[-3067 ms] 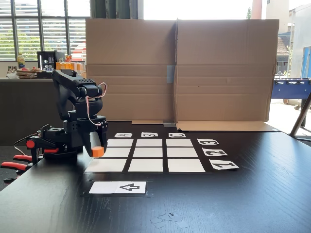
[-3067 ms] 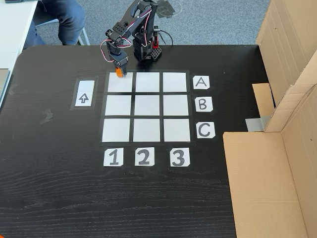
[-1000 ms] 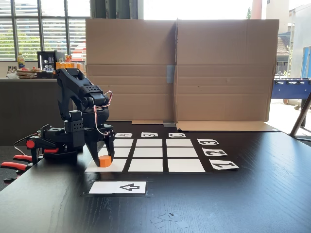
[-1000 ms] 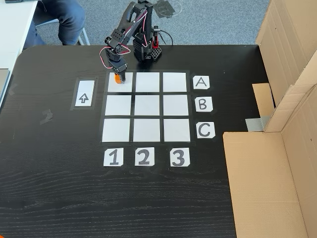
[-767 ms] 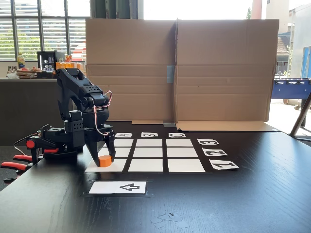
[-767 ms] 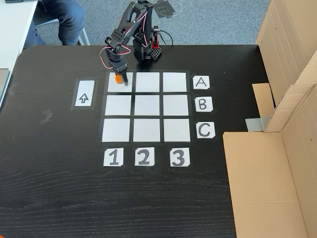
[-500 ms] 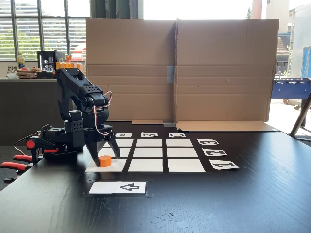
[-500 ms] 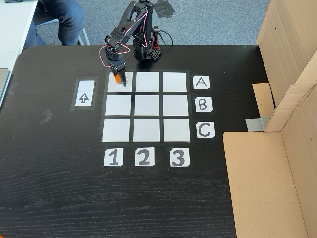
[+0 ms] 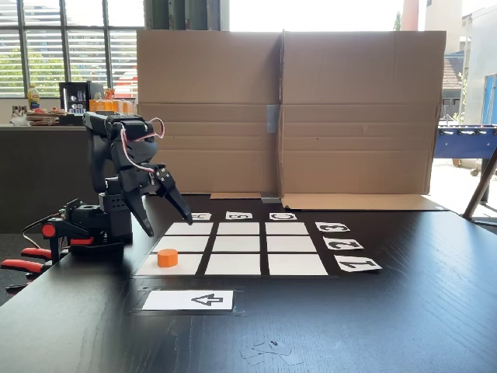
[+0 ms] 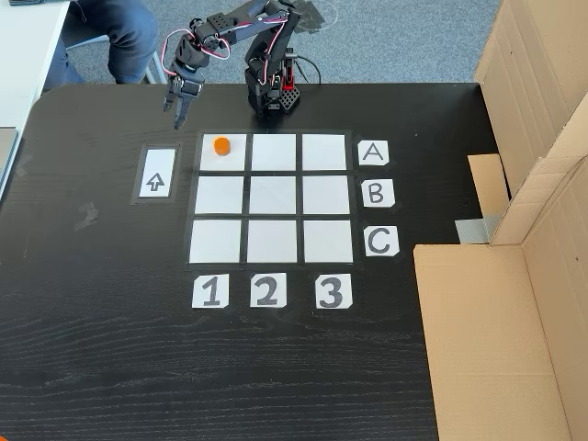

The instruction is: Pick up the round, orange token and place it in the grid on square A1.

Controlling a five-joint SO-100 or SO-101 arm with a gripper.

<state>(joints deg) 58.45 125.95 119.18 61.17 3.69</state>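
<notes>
Now: token lies alone on square A1 | gripper above table, fingers spread, empty | advice: retreat high; do not brush the grid

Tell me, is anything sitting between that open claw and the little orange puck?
Nothing. In a fixed view from above, bare black table and a strip of square A1 separate the raised gripper from the token.
</notes>
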